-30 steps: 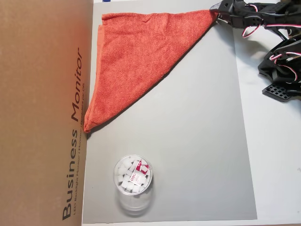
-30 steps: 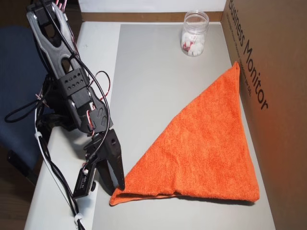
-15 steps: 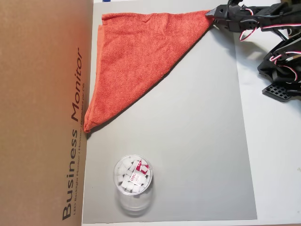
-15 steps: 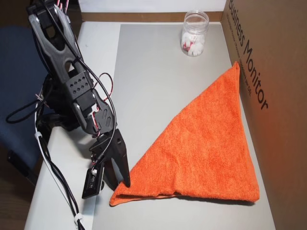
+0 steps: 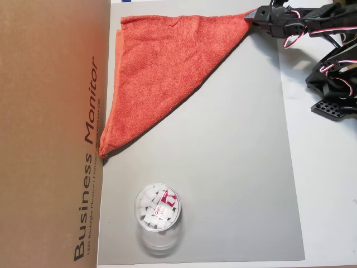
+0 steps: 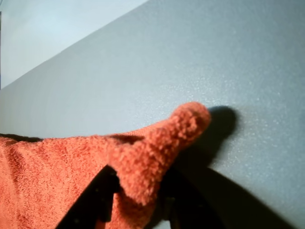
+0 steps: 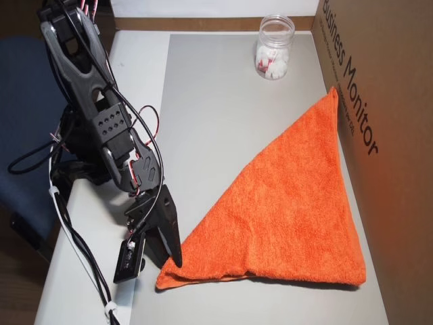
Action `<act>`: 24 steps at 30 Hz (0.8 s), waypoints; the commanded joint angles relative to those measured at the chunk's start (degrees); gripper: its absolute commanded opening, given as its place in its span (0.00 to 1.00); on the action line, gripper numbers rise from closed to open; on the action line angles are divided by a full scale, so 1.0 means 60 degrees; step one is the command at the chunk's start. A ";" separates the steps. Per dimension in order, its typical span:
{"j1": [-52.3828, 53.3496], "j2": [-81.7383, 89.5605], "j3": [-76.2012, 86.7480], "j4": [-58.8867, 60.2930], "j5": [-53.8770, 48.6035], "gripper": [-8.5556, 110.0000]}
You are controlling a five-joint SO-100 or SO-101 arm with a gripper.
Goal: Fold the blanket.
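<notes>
**Blanket folded to a triangle, corner being pinched in the gripper**

Going L to R in an overhead view: cardboard box [image 5: 50, 134] w/ "Business Monitor" print down the left side, then the blanket [image 5: 162, 67] lying as an orange-red triangle on the grey mat [image 5: 234, 167], long edge running diagonally from near the box up to the top right. Clear jar [image 5: 158, 209] sits lower down, well apart from the cloth. At far right the gripper [image 5: 252, 17] meets the triangle's tip.

Step in hand, imo: first diagonal fold looks done, and the corner is down at the mat's edge. Next move prob calls for closing the grip on the tip, then pulling the cloth toward the right.

Arm pose: stretched out low and nearly flat toward the mat, wrist pitched down, fingers aimed at the corner. The wrist view shows the fuzzy tip poking out between the dark jaws, which are closing down on it.
</notes>
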 commanded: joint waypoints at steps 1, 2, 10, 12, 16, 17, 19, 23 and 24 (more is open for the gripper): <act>-0.0015 0.0029 -0.0381 -0.0117 -0.0103 0.12; -0.0015 0.0044 -0.0381 -0.0088 -0.0103 0.12; 0.0425 0.0146 -0.0190 -0.0015 -0.1011 0.07; 0.0630 0.0146 -0.0190 0.0000 -0.1245 0.07; 0.1099 0.0146 -0.0176 0.0000 -0.2124 0.07; 0.1216 0.0146 -0.0176 0.0000 -0.2388 0.07; 0.1465 0.0146 -0.0117 0.0000 -0.2915 0.07; 0.1948 0.0176 0.0059 0.0000 -0.3823 0.07; 0.2065 0.0176 0.0117 0.0000 -0.3999 0.07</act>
